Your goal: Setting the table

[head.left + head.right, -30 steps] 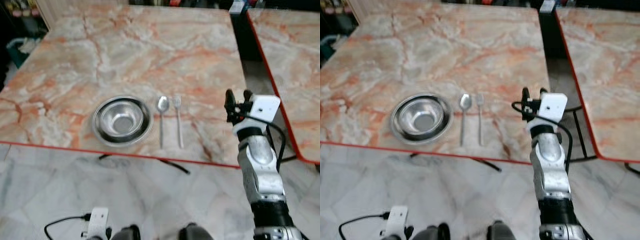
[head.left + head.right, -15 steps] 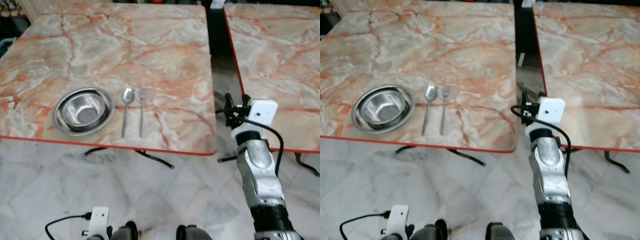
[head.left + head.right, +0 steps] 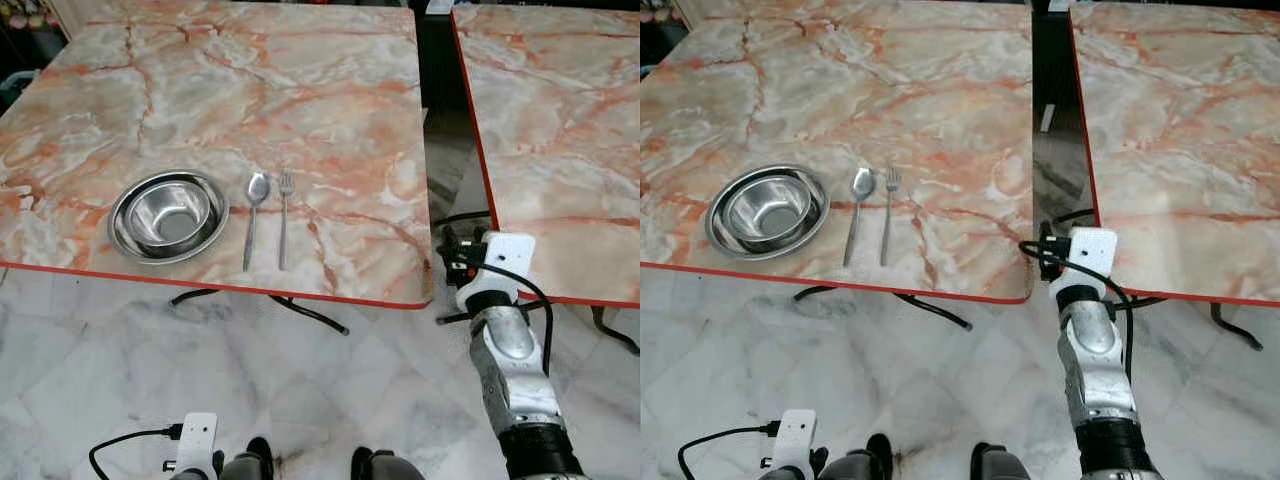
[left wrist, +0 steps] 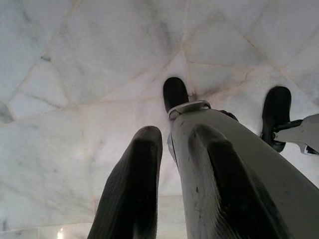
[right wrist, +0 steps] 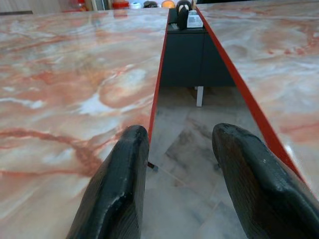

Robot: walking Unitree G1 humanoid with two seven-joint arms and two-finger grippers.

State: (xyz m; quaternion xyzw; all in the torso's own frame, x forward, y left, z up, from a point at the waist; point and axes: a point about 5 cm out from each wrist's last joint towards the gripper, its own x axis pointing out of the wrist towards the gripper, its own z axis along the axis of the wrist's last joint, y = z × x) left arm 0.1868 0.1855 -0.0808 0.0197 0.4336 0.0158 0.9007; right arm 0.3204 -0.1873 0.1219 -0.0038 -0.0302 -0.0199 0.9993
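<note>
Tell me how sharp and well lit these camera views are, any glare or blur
Both eye views are sharp and evenly lit, with soft glare inside the steel bowl. In the right wrist view the near fingers are blurred and the table shines. The left wrist view is bright, its fingers soft.

Table point(image 3: 300, 90): pink-orange veined marble pattern, red edge. Second table point(image 3: 560, 130): same pattern. Bowl point(image 3: 168, 215), spoon point(image 3: 254, 210), fork point(image 3: 284, 215): silver. Floor point(image 3: 150, 370): white-grey marbled tile. Right gripper point(image 5: 174, 194): fingers black.
</note>
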